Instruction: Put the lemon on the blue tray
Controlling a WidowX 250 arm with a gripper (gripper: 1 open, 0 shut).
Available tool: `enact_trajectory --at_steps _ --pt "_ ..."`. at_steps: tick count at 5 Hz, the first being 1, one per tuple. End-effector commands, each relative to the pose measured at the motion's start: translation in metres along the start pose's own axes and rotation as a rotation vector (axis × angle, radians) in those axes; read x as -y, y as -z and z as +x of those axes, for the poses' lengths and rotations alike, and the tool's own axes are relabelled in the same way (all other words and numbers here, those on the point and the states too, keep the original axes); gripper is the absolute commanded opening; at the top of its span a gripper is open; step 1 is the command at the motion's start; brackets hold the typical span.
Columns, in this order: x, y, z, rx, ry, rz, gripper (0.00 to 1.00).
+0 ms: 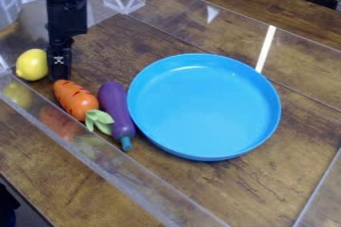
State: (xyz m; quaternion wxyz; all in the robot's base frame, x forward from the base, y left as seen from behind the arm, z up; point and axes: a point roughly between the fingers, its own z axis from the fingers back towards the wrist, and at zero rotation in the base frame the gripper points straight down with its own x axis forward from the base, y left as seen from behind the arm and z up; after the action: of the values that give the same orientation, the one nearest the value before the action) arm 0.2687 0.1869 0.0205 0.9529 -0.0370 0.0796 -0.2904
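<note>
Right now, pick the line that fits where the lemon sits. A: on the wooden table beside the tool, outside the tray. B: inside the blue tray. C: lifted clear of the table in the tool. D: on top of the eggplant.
A: the lemon rests on the wooden table just left of the tool, while the blue tray holds nothing and lies well to the right in the picture.

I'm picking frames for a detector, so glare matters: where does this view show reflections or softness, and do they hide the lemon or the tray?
Camera view: a bright white streak of glare lies on the clear wall just past the blue tray, touching its far rim only. The lemon is evenly lit and unobscured beside the gripper. The whole picture is low-resolution and slightly soft, with the top edge cluttered and indistinct.
</note>
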Motion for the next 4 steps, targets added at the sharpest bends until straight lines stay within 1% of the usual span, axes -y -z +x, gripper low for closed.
enact_trajectory --at_steps 1,2,4 --pt "-0.0008 0.0009 -0.0134 -0.004 -0.052 -0.012 1.0" --pt "0.0012 0.0032 -0.0151 -0.012 -0.062 -0.02 1.0" --pt "0.0023 0.005 -0.0166 -0.024 -0.122 -0.042 1.0"
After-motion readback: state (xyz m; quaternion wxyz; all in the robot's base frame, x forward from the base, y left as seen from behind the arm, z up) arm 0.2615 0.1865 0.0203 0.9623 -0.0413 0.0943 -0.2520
